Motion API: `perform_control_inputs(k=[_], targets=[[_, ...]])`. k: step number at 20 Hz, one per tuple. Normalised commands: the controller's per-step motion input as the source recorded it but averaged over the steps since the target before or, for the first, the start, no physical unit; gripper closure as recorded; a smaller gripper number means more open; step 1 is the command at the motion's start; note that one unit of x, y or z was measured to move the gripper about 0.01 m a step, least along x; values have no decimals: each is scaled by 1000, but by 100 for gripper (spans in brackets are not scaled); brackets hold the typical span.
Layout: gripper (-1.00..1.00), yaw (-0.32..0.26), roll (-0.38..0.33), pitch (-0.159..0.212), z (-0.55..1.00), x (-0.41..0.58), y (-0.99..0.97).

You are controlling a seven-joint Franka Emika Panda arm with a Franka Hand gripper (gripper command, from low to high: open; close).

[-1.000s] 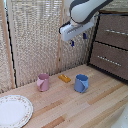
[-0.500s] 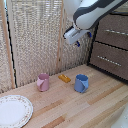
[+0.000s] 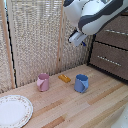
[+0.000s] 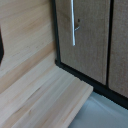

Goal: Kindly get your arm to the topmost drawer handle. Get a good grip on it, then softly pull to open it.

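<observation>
The arm (image 3: 95, 15) is hovering short of the drawer handle (image 3: 116, 32) on the still-closed top drawer, its end effector (image 3: 80, 40) apparently empty, spread wide; reaching, gripping, pulling are remaining.

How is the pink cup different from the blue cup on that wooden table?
The small pink cup stands nearer the white patterned plate; the blue cup stands nearer the dark brown drawers. The blue cup looks slightly larger. The small orange block lies between them. Both stand upright on the table.
</observation>
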Motion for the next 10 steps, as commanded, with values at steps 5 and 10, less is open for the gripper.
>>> perform_control_inputs(k=[5,10], targets=[[-100,125,-374,0,0,-97,-157],[-100,108,-313,0,87,-135,-315]])
